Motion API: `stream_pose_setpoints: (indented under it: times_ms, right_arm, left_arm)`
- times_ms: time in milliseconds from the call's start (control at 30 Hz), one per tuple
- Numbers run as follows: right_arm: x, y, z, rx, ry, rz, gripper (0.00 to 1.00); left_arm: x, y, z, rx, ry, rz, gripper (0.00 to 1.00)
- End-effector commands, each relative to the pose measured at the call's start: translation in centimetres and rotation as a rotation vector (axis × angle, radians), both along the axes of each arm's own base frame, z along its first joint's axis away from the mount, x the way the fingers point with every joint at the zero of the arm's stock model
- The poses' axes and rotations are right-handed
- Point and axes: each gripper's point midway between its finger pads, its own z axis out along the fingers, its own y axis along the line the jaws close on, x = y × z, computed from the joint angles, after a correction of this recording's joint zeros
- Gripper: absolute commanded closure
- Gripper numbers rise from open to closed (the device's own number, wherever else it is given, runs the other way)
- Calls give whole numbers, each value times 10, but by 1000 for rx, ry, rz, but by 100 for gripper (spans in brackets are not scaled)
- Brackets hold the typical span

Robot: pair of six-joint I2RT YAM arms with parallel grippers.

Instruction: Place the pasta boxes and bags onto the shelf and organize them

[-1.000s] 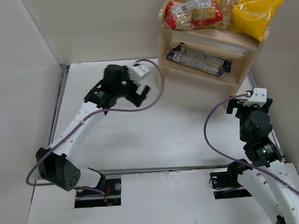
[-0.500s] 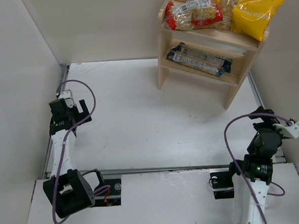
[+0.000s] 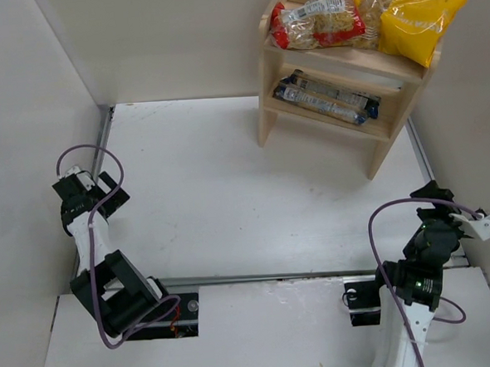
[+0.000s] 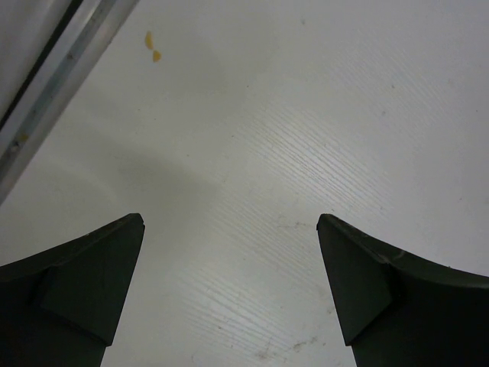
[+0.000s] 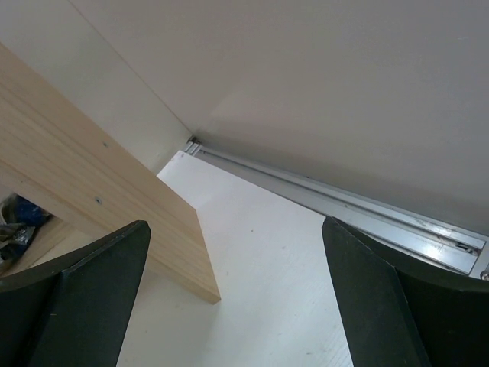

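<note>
There, shelf (image 3: 267, 74) well apart from left claw (image 4: 229, 222), nearer right claw (image 5: 235, 223) (both wide open, empty)

The middle of the table (image 3: 229, 193) lies open; the shelf (image 3: 266, 107) fills its far right corner.

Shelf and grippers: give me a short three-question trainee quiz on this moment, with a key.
1. True or false: the yellow bag lies on the top tier of the shelf.
2. The pasta boxes lie: A) on the top tier; B) on the lower tier; C) propped against a shelf leg.
3. Fill in: in the wrist views, the left gripper and the right gripper are both ____, holding nothing.
Key: 1 true; 2 B; 3 open.
</note>
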Motion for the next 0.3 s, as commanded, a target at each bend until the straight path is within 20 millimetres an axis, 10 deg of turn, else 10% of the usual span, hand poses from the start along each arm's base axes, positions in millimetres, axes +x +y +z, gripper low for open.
stream_pose_setpoints:
  times_ms: [0,267]
  right_arm:
    - [-7,0,11,-11,-59,-15,0]
    - [-6,1,12,-17,-66,-8,0]
  left_arm:
    - [3,-9,-3,-75,-17,9,0]
    - [10,-16,7,-58,-31,-36,2]
